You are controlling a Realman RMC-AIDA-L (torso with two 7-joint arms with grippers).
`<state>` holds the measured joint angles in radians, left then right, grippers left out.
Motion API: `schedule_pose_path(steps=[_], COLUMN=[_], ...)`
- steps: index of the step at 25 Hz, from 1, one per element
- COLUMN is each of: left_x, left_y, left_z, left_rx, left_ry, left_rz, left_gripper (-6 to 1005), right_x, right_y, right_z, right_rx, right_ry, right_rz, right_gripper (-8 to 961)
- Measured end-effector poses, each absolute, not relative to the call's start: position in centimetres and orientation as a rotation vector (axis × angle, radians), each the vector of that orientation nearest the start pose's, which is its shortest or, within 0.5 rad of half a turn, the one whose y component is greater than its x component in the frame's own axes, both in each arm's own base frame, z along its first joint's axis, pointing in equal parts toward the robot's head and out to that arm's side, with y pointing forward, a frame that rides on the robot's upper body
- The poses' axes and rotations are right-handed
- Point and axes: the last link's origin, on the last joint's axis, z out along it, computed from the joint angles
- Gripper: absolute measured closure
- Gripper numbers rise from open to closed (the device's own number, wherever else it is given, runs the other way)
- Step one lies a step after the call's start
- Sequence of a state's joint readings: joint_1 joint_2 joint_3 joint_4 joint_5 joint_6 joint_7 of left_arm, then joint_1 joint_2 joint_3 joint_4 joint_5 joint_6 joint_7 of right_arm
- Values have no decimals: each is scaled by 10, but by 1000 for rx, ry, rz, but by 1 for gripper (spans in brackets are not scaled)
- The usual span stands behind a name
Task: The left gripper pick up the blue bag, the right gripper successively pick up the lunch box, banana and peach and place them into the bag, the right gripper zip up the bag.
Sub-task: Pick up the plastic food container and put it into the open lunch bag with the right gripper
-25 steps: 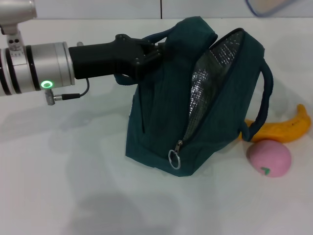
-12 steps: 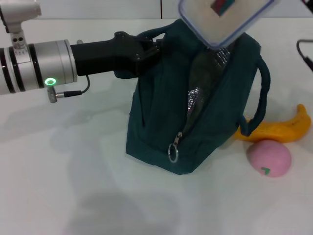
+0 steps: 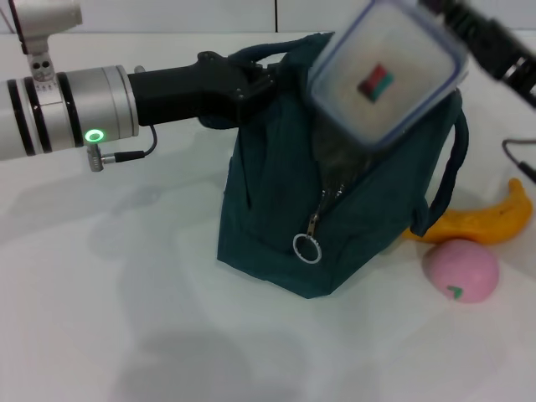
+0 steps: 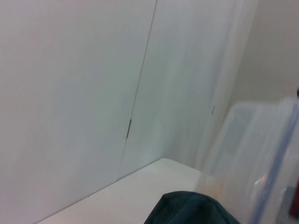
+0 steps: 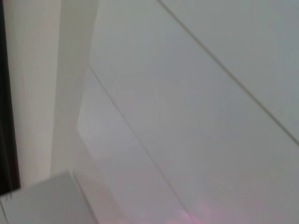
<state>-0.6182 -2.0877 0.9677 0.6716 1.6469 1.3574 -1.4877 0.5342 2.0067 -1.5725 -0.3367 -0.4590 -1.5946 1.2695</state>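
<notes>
The blue bag [image 3: 272, 209] stands on the white table, unzipped, its silver ring pull [image 3: 307, 248] hanging at the front. My left gripper [image 3: 255, 82] comes in from the left and is shut on the bag's near handle, holding it up. My right gripper [image 3: 452, 21] reaches in from the upper right and is shut on the lunch box [image 3: 383, 74], which hangs tilted just above the bag's opening and hides it. The banana [image 3: 486, 222] and the peach [image 3: 460, 270] lie on the table right of the bag. The left wrist view shows the bag's top [image 4: 189, 210] and the lunch box [image 4: 261, 158].
A black cable [image 3: 515, 155] hangs from my right arm at the right edge. The white table [image 3: 126, 318] spreads in front and to the left of the bag. A white wall stands behind.
The lunch box has come down and toward me over the bag's opening, with the right arm now in view. The bag's opening has narrowed and the ring pull has shifted a little.
</notes>
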Motion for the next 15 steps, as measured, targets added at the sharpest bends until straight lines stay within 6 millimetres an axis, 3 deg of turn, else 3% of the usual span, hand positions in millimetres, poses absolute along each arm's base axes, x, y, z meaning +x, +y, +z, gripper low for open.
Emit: schedule_pose_path(steps=[15], left_x=[-193], left_y=[376], left_z=[-13], left_rx=[-2638], left_ry=[-594], left_rz=[-901], left_gripper=[924], right_x=[212], right_y=[338], right_z=[-22], right_rx=[-2446], right_ry=[740], right_rz=[1370], right_gripper=[765])
